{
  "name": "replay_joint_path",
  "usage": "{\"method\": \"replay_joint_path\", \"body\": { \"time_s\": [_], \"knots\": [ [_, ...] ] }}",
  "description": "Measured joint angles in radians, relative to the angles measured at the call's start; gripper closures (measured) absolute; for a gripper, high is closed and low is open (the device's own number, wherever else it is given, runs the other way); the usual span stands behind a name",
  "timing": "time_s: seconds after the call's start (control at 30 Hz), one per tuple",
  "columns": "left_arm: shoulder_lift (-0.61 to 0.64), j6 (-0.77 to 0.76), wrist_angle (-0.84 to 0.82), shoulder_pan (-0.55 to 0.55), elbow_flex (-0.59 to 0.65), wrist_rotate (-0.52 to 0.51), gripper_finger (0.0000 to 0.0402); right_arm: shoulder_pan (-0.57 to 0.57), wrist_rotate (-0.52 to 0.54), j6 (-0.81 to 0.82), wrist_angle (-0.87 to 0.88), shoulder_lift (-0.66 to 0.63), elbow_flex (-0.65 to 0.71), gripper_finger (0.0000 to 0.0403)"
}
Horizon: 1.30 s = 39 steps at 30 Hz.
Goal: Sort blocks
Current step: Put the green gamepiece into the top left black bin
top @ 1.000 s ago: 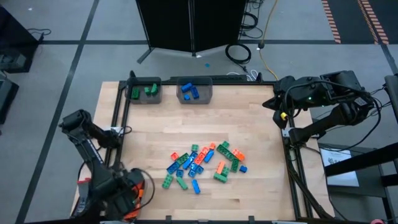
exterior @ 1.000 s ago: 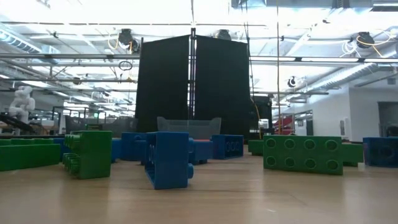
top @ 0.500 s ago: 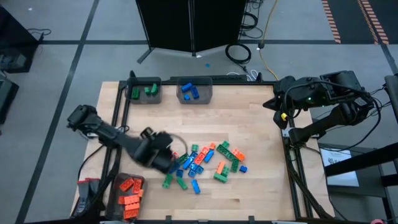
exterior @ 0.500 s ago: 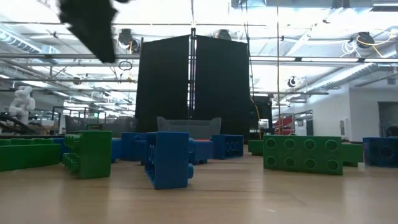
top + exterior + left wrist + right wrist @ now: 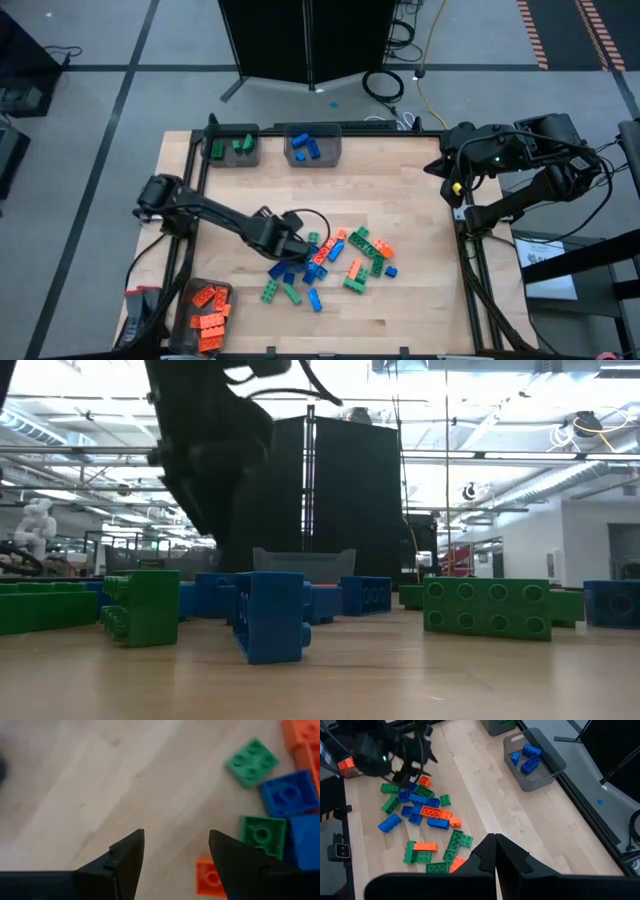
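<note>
The left gripper [image 5: 291,243] has swung from the orange bin [image 5: 207,307], at the table's 7 o'clock corner, to the pile's 9 o'clock edge. Its fingers [image 5: 125,857] are spread wide and empty above bare wood. The blocks [image 5: 330,262] lie clustered at table centre. Judgement: one drop-off is complete and the next pick is starting. The right gripper [image 5: 495,851], pressed closed, is parked at 3 o'clock.

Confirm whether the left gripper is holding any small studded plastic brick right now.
No: the left gripper has its dark fingers spread apart with only bare wooden table between them, beside the loose bricks.
</note>
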<state>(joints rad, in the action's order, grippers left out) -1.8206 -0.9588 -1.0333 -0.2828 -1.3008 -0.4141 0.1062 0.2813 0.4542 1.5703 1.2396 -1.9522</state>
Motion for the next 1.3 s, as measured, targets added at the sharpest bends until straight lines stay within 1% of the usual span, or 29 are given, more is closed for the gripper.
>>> {"method": "replay_joint_path", "body": {
  "time_s": [0.1, 0.2, 0.33, 0.4, 0.53, 0.73, 1.0, 1.13, 1.3],
  "knots": [
    [-0.024, 0.002, 0.09, 0.014, 0.022, -0.007, 0.0178, 0.0, 0.0, -0.015, 0.0, 0.0, 0.0, 0.0403],
    [-0.023, -0.001, 0.225, 0.063, 0.047, -0.008, 0.0178, 0.0, 0.0, -0.025, 0.0, 0.0, 0.0, 0.0403],
    [-0.021, -0.005, 0.336, 0.132, 0.051, 0.037, 0.0178, 0.0, 0.0, -0.025, 0.0, 0.0, 0.0, 0.0403],
    [-0.021, -0.03, 0.37, 0.159, 0.051, 0.057, 0.0178, 0.0, 0.0, -0.025, 0.0, 0.0, 0.0, 0.0403],
    [-0.021, -0.114, 0.374, 0.187, 0.051, 0.059, 0.0178, 0.0, 0.0, -0.025, 0.0, -0.002, 0.0, 0.0403],
    [-0.021, -0.211, 0.403, 0.172, 0.051, 0.07, 0.0178, 0.0, 0.0, -0.025, 0.0, -0.002, 0.0, 0.0403],
    [-0.025, -0.269, 0.426, 0.131, 0.051, 0.066, 0.0178, 0.0, 0.0, -0.025, 0.001, -0.002, 0.0, 0.0403],
    [-0.056, -0.315, 0.434, 0.109, 0.052, 0.061, 0.0178, 0.0, 0.0, -0.022, 0.001, -0.002, 0.0, 0.0403],
    [-0.122, -0.328, 0.479, 0.088, 0.052, 0.075, 0.0178, 0.0, 0.0, -0.021, 0.001, -0.002, 0.0, 0.0403]
  ]
}}
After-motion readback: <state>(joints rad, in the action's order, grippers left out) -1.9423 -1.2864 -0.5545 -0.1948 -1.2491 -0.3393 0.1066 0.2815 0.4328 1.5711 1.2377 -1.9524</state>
